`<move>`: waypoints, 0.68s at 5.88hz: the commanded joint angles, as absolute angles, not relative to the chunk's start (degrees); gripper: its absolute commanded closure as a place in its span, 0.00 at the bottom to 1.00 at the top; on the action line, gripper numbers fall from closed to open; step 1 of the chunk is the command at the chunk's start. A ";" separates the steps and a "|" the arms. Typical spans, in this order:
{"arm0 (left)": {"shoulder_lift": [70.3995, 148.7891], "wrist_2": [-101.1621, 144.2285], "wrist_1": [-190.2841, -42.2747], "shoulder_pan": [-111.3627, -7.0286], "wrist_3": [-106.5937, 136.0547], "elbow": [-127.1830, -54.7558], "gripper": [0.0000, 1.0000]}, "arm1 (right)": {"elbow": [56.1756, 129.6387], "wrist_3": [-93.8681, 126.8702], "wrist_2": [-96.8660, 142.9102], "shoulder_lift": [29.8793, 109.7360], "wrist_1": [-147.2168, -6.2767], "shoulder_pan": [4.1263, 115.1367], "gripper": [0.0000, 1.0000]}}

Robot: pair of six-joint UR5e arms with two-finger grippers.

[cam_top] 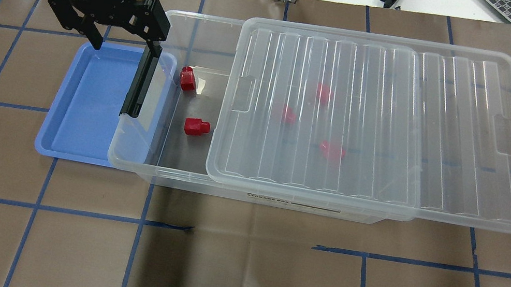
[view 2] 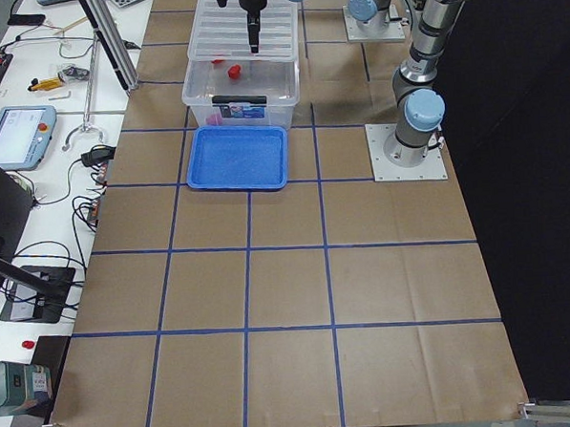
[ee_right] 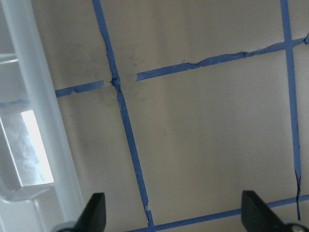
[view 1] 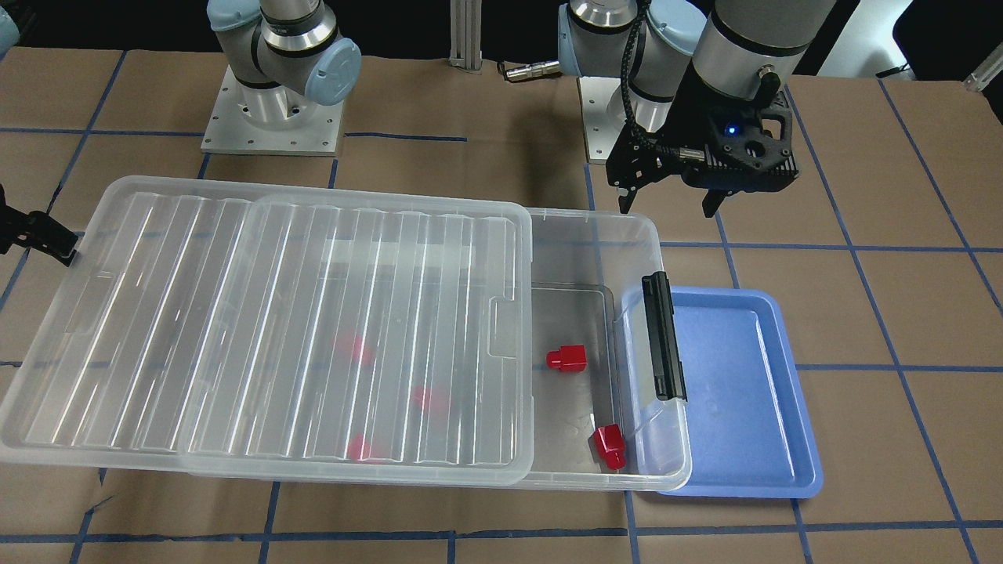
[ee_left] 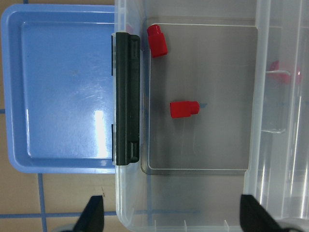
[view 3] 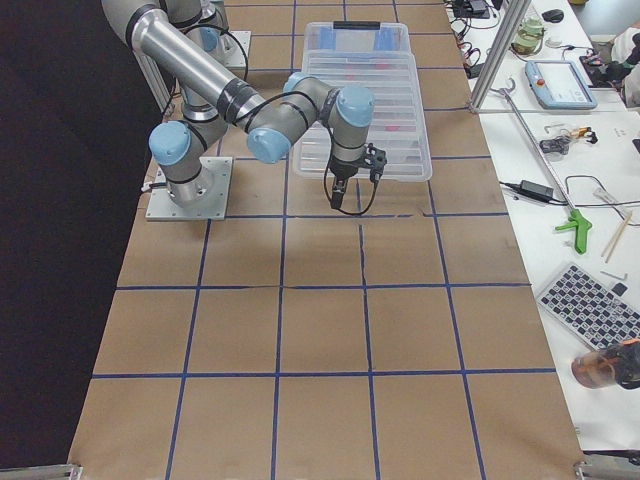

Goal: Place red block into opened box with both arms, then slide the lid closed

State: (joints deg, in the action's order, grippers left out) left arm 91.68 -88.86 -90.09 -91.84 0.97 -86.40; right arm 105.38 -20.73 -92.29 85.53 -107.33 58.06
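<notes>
Brown table, blue tape grid

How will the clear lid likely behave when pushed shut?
The lid probably slides easily: smooth glossy plastic resting on the box rim. It looks thin and wide, so likely light and slightly flexible. Overhanging one end, it may skew if pushed off-centre.

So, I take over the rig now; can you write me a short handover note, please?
Left hand: open, holds nothing, above the box at its clip end.
Right hand: open, holds nothing, over the table beside the lid, at its overhanging end.
Done: five red blocks lie in the box, two in the open part, three under the lid.
Left: slide the lid closed.
</notes>
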 commanded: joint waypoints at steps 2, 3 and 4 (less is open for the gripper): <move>91.76 -88.86 -89.91 -91.85 0.97 -86.40 0.02 | 105.47 -18.72 -92.37 85.61 -106.97 60.29 0.01; 91.76 -88.77 -89.91 -91.85 0.97 -86.40 0.02 | 105.47 -17.33 -92.37 85.61 -106.53 61.08 0.01; 91.76 -88.77 -89.91 -91.76 0.97 -86.40 0.02 | 105.47 -16.79 -92.37 85.61 -106.44 61.69 0.01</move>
State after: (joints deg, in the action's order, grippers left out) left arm 91.75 -88.79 -89.92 -91.82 0.97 -86.40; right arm 105.46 -17.50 -92.37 85.61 -106.61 61.06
